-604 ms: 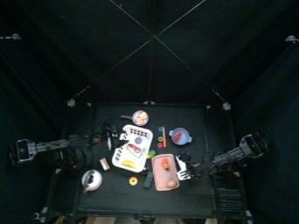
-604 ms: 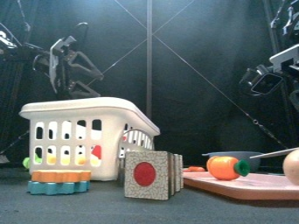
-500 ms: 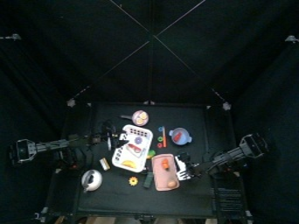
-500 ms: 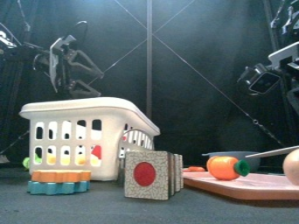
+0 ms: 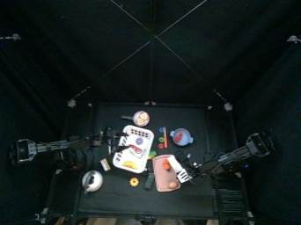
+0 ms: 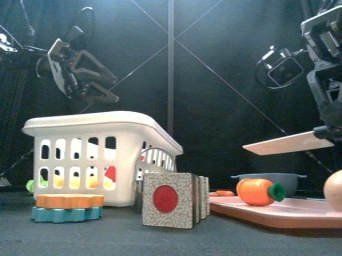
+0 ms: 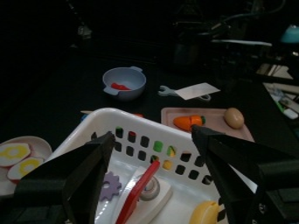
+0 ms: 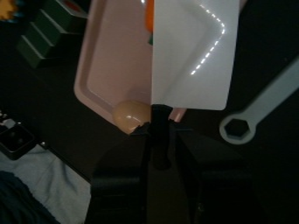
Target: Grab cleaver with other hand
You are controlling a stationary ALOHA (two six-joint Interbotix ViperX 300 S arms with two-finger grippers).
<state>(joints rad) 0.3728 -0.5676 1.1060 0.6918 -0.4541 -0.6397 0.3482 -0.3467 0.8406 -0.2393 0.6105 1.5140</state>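
1. Right gripper (image 8: 156, 144): jaws closed on the cleaver (image 8: 193, 52) by its handle, blade sticking out ahead of the jaws. Gripper is up off the table on the right.
2. Cleaver in the front view (image 6: 286, 142): airborne, blade near level, pointing left, above the pink cutting board (image 6: 287, 213). Not touching the board.
3. Under the blade in the right wrist view: the pink board, a tan egg-like ball (image 8: 131, 114) at its end, an orange carrot piece (image 8: 149, 10) at the other end, and a grey wrench (image 8: 264, 102) lying on the table beside the board.
4. Left gripper (image 7: 149, 150): jaws spread fully wide, nothing between them. It hangs high on the left, above the white basket (image 7: 112, 129).
5. Basket (image 6: 100, 150) sits left of centre, with a red utensil (image 7: 138, 184) and a yellow item (image 7: 205, 213) inside.
6. Front edge of the table: a box with a red dot (image 6: 171, 198) just right of the basket, an orange-and-teal stack of gear-shaped pieces (image 6: 70, 207) at near left.
7. Board also carries a carrot with a green end (image 6: 258, 189).
8. Far side of the table: a small blue bowl (image 7: 124, 82) with something red in it; a plate with fried eggs (image 7: 24, 151) off to one side of the basket.
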